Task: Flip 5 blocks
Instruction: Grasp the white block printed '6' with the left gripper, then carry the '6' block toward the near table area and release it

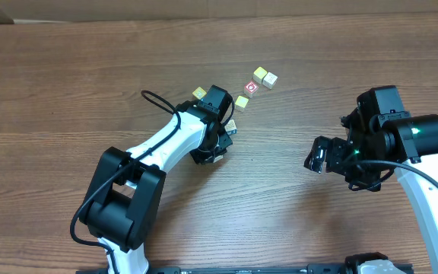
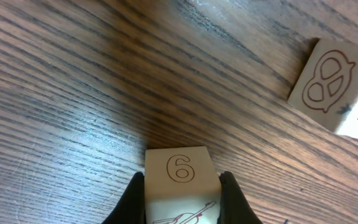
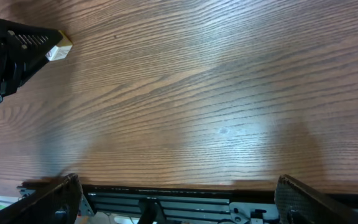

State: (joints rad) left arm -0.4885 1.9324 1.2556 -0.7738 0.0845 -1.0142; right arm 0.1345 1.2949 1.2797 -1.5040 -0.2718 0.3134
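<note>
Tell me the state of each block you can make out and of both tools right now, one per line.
left tool: shut on the 6 block
6 block: gripped on two sides, 6 face toward the wrist camera
pretzel block: lying free, pretzel face showing
red block: lying free, red face up
right tool: open, holding nothing, away from the blocks
</note>
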